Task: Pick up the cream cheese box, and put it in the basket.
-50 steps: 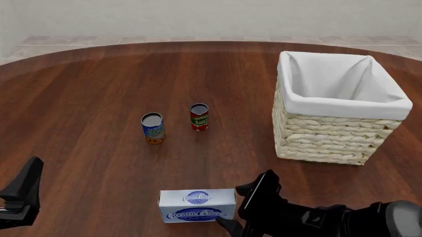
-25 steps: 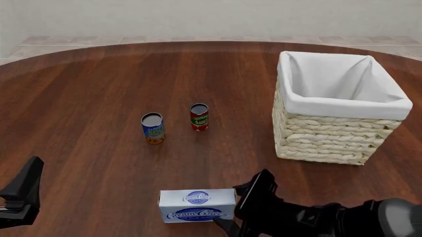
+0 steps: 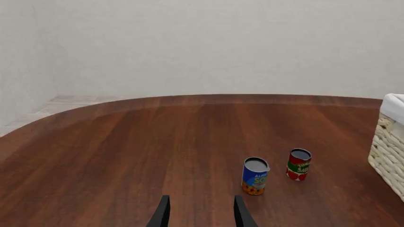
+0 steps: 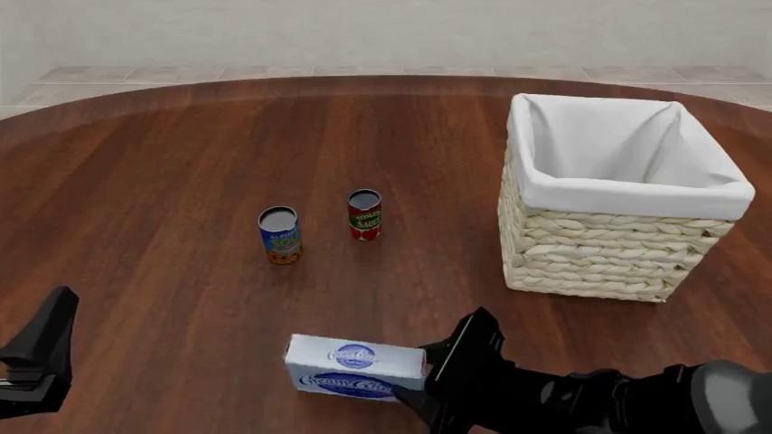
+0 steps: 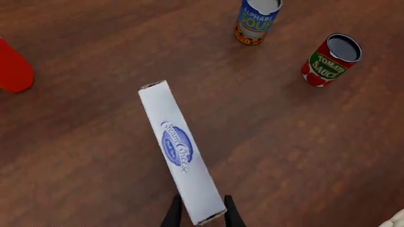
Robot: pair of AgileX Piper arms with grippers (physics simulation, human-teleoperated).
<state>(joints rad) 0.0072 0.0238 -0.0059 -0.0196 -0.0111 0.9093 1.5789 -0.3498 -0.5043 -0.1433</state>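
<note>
The cream cheese box [image 4: 353, 366], a flat white carton with blue oval logos, is near the table's front edge, skewed, with its right end between the fingers of my right gripper [image 4: 421, 380]. In the right wrist view the two fingers clamp the near end of the cream cheese box [image 5: 179, 149], and my right gripper [image 5: 200, 215] is shut on it. The basket [image 4: 627, 194], pale wicker with a white lining, stands at the back right, far from the box. My left gripper [image 4: 42, 357] waits at the front left, and the left wrist view shows the left gripper [image 3: 200, 215] open and empty.
A blue soup can [image 4: 280, 235] and a red tomato sauce can [image 4: 364, 214] stand upright mid-table, left of the basket and beyond the box. A red shape [image 5: 13, 71] shows at the edge of the right wrist view. The basket's side [image 3: 391, 142] edges the left wrist view.
The box has turned askew and shifted slightly left and away from the front edge, with my right gripper closing on its right end. The left arm has not moved.
</note>
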